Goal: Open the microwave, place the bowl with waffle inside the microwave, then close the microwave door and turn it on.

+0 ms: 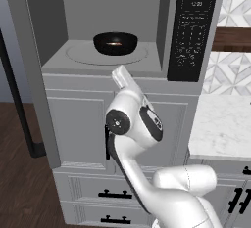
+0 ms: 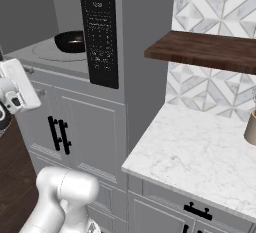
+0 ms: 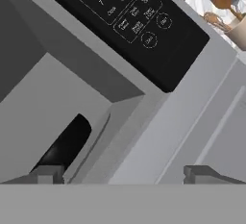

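Nearest your lens were the two dark fingertips of the claw (image 3: 125, 172), set wide apart at the bottom of the hand view with nothing between them and nothing touching them, so you were carrying nothing. The bowl (image 1: 115, 43) sat on the turntable (image 1: 81, 55) inside the microwave (image 1: 59, 16), roughly at its middle, with a glimpse of orange-brown waffle (image 1: 115, 43) in it; in the hand view it showed as a black curve just beyond the left tip. The placing looked done to me, and the step in hand was the pull-back before closing. The door (image 1: 37, 100) stood swung fully out to the left of the cavity, seen edge-on from the left base view, with its black bar handle (image 1: 19, 104) beyond it. Your next move, as I judged it, called for clearing the arm from the opening, reaching round to the outer face of that door and pushing it shut without brushing the bowl. After that came the keypad (image 2: 99, 32), the black panel just right of the cavity; its buttons were small and close together, so the press would want one fingertip placed with care. The marble counter (image 2: 200, 152) lay well off to the right.
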{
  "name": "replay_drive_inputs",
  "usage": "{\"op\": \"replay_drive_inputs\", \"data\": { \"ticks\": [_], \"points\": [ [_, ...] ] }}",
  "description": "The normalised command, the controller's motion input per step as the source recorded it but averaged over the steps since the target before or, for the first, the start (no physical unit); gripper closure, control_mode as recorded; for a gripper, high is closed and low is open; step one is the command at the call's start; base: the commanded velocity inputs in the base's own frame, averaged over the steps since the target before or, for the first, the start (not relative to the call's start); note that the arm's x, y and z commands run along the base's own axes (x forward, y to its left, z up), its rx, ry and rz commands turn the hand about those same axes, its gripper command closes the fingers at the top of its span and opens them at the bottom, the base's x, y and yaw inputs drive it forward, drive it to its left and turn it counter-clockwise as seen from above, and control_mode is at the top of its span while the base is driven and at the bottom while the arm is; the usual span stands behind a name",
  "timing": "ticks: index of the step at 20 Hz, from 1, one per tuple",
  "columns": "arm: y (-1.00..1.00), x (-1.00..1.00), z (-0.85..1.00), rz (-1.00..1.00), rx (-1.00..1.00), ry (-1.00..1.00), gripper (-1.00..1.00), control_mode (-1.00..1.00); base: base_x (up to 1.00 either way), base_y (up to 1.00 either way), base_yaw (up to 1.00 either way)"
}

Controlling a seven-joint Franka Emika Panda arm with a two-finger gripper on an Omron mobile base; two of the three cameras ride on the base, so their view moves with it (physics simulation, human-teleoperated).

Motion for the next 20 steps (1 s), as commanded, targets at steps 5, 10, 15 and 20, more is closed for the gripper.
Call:
{"op": "replay_drive_inputs", "data": {
  "ticks": [5,10,15,20],
  "points": [
    [0.01,0.0,-0.34,-0.12,-0.09,0.03,-1.0,-1.0,0.0,0.0,0.0],
    [0.31,0.0,-0.46,-0.16,-0.01,0.0,-1.0,-1.0,0.0,0.0,0.0],
    [0.57,0.04,-0.56,-0.05,-0.12,0.02,-1.0,-1.0,0.0,0.0,0.0],
    [0.67,0.1,-0.56,0.0,-0.3,0.0,-1.0,-1.0,0.0,0.0,0.0]
  ]
}}
